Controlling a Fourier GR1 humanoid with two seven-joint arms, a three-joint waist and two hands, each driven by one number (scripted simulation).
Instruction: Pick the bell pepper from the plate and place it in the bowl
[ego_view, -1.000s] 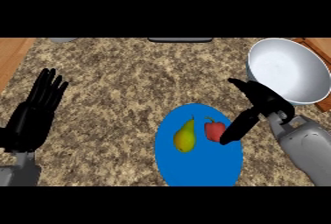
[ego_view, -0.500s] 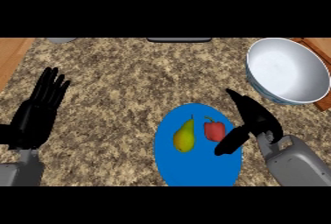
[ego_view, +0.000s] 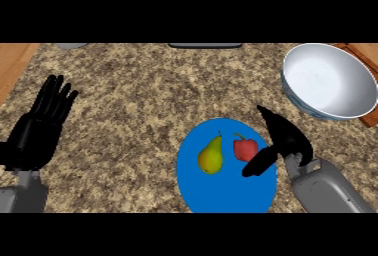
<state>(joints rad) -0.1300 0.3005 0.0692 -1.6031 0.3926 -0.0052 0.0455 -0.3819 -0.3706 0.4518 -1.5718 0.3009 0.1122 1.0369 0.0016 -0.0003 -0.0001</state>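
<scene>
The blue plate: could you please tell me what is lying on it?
On the blue plate lie a yellow-green pear and a red bell pepper. The right hand covers the plate's right edge.

Bell pepper (ego_view: 245, 149): red, small, green stem pointing up-view, lying on the right half of the plate. Plate (ego_view: 221, 195): blue, round, flat on the counter. Bowl (ego_view: 328, 80): large, white, upright, hollow showing, well apart up-right of the plate.

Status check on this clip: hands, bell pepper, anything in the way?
Right hand open beside bell pepper, no grasp. Pepper on blue plate, next to pear. Left hand resting open. Bowl unobstructed.
</scene>
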